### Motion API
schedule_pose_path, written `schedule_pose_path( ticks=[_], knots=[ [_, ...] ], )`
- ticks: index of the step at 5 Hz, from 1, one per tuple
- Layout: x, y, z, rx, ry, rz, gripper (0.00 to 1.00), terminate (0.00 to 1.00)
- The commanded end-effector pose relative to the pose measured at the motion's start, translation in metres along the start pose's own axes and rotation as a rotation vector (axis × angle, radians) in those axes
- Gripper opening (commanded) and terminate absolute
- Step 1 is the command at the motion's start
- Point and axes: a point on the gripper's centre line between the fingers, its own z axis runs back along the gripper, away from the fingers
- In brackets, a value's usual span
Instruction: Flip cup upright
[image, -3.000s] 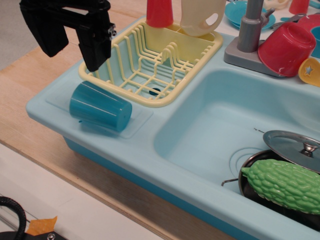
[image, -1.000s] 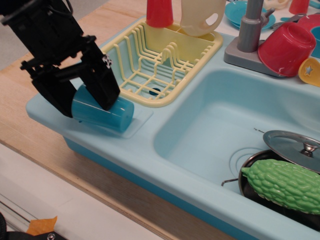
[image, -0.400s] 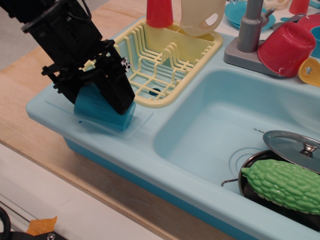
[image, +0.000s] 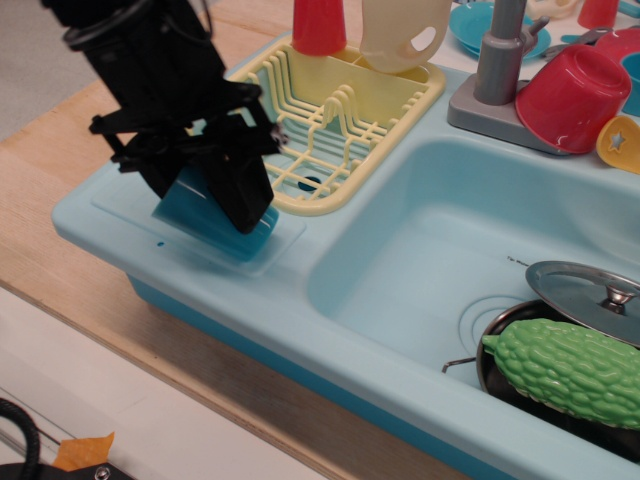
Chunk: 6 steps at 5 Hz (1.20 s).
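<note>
Gripping the cup (image: 200, 213) between both fingers of the gripper (image: 205, 190) — closed on it, cup lying tilted on the sink (image: 300, 300) ledge beside the rack (image: 330, 120).

Glossy smooth plastic: the teal cup (image: 205, 215), pale blue sink (image: 300, 300), yellow rack (image: 335, 120) and red cup (image: 572, 97); the gripper (image: 205, 190) is matt black; the lid (image: 585, 292) is shiny metal; the green gourd (image: 565, 368) bumpy; the table (image: 50, 220) wood-grained
</note>
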Motion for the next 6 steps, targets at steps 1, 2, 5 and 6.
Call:
schedule_pose_path(
  ticks=[1, 2, 5, 6],
  knots=[
    [0.009, 0.002, 0.017, 0.247, -0.061, -0.086, 0.00, 0.00],
    [0.010, 0.003, 0.014, 0.291, -0.059, -0.104, 0.00, 0.00],
    [0.022, 0.007, -0.002, 0.207, -0.039, -0.213, 1.00, 0.00],
    [0.029, 0.006, -0.004, 0.144, -0.001, -0.267, 1.00, 0.00]
  ],
)
